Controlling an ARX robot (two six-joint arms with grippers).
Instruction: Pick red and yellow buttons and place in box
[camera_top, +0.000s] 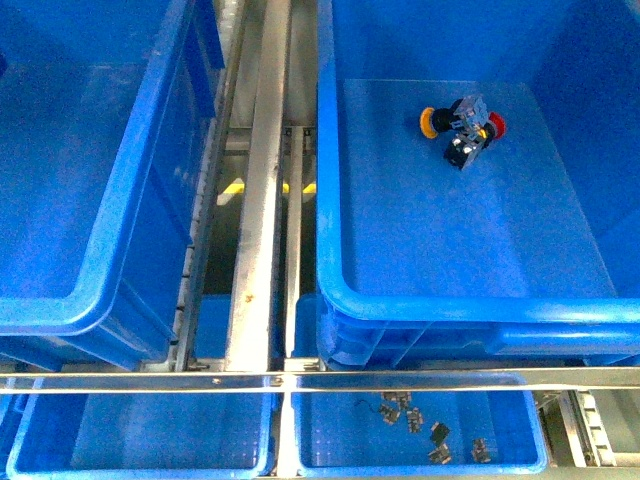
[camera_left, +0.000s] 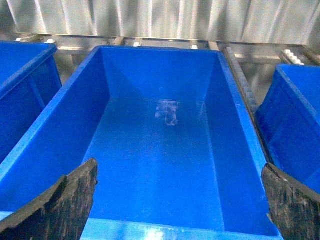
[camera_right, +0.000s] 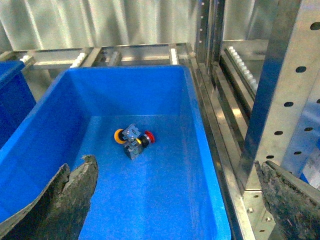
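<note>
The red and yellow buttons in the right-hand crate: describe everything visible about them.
The red and yellow buttons lie as a tight cluster on the smooth floor of the large blue box, toward its far end. A yellow-orange round cap points one way and a red cap the other, with dark grey, bluish-looking contact blocks between them, apparently touching. They lie tipped on their sides. Neither gripper touches them.
</note>
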